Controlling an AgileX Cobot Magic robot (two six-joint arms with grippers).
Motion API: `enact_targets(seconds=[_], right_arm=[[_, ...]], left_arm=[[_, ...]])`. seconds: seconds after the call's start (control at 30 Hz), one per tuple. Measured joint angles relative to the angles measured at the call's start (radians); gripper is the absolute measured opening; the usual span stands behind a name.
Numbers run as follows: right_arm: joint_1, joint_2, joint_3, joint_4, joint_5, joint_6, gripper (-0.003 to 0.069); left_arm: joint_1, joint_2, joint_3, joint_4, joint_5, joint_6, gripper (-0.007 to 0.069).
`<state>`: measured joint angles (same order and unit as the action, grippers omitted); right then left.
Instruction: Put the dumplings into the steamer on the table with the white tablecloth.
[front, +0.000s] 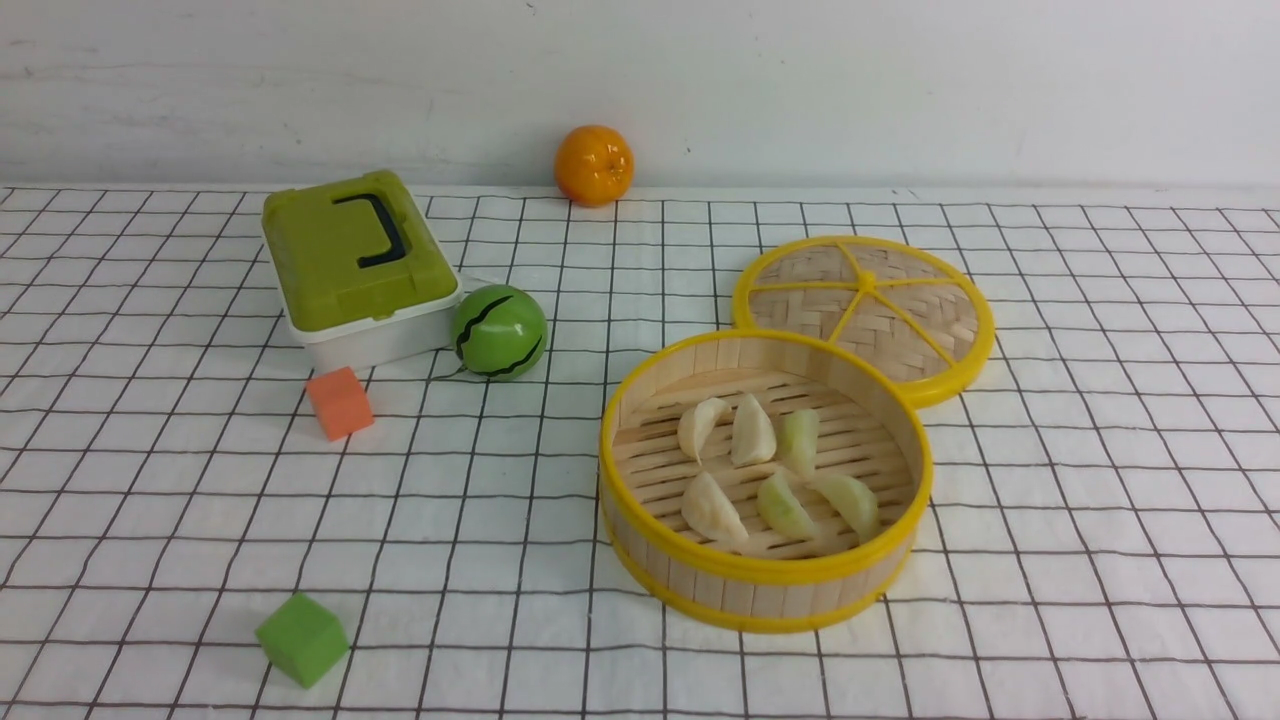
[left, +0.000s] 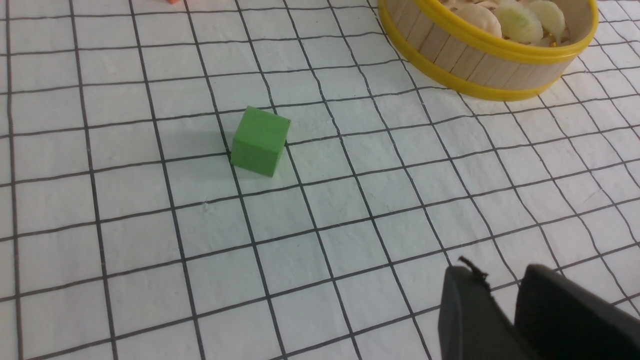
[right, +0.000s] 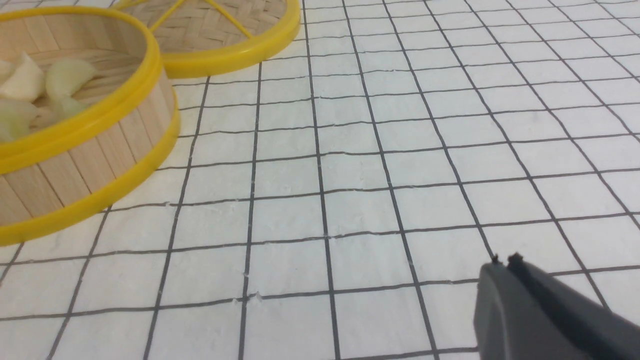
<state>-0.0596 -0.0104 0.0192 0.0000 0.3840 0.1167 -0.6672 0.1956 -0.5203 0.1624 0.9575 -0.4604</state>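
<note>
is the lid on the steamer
No, the lid lies flat on the tablecloth behind the open steamer.

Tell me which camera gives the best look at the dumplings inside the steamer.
The front view: it looks down into the steamer, and all six dumplings show on the slats. The left wrist view catches only a few over the near rim; the right wrist view shows a few at its edge.

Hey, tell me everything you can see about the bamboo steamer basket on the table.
The steamer is a round, open basket with a wall of upright pale wooden strips, yellow rims top and bottom and a slatted floor. It stands upright on the white tablecloth. Six dumplings lie inside, white and pale green. Its lid lies just behind it.
</note>
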Motion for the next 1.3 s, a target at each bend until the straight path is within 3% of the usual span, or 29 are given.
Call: enact_targets(seconds=[1.3], right_arm=[[0.0,0.0,0.0,0.008,0.0,-0.043,0.0005]], left_arm=[[0.0,0.0,0.0,0.0,0.0,0.0,0.0185]])
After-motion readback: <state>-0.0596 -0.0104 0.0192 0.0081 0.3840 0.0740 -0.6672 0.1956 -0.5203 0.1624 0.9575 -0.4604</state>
